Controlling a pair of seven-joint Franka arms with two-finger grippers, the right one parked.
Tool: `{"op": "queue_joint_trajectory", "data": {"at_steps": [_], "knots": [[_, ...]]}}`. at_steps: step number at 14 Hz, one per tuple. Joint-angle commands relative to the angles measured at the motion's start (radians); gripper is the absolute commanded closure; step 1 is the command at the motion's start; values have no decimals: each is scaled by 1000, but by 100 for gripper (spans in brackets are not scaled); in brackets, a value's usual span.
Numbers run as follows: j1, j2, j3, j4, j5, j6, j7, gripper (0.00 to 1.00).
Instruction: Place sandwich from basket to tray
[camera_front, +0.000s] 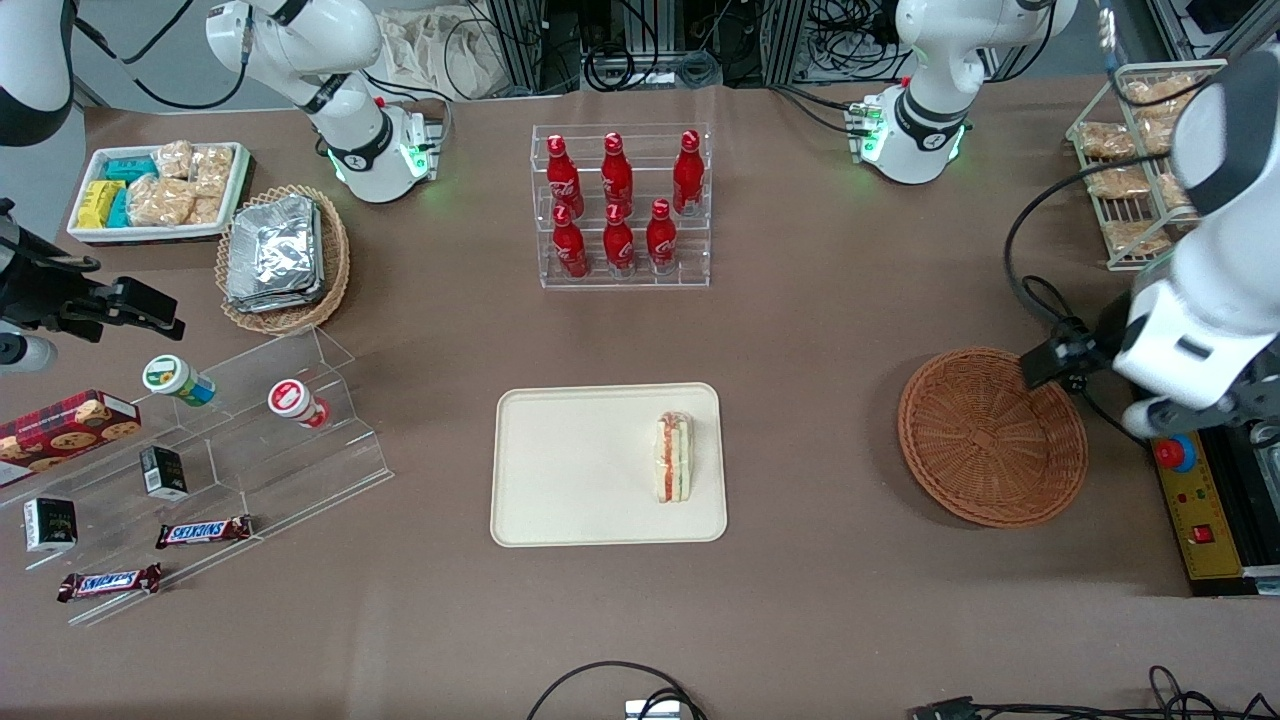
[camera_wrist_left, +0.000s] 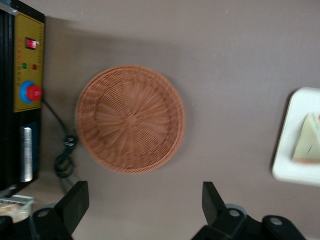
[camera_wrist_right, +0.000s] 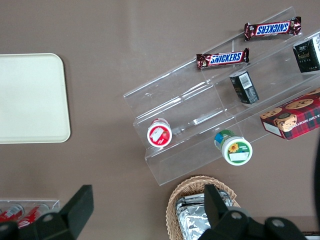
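The sandwich (camera_front: 673, 457) stands on its edge on the cream tray (camera_front: 560, 470), its red, orange and green layers showing, at the tray end nearer the working arm. The reddish-brown basket (camera_front: 990, 435) is empty and sits toward the working arm's end of the table. My left gripper (camera_front: 1048, 366) hangs above the basket's rim, open and holding nothing. In the left wrist view the open gripper (camera_wrist_left: 144, 202) is over bare table beside the basket (camera_wrist_left: 130, 118). The sandwich (camera_wrist_left: 309, 145) and a corner of the tray (camera_wrist_left: 287, 167) also show there.
A control box with a red button (camera_front: 1178, 455) lies beside the basket. A wire rack of bagged snacks (camera_front: 1130, 160) stands farther from the camera. A rack of red bottles (camera_front: 622, 205) stands farther than the tray. Acrylic steps (camera_front: 230, 440), a foil-packet basket (camera_front: 283, 255) and a snack tray (camera_front: 160, 190) lie toward the parked arm's end.
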Motion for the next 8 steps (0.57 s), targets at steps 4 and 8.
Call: {"op": "queue_joint_trajectory", "data": {"at_steps": [4,8], "knots": [[-2,-211,84,-171,-25,-49,259,0],[-1,-229,84,-196,-34,-44,261,0]]}}
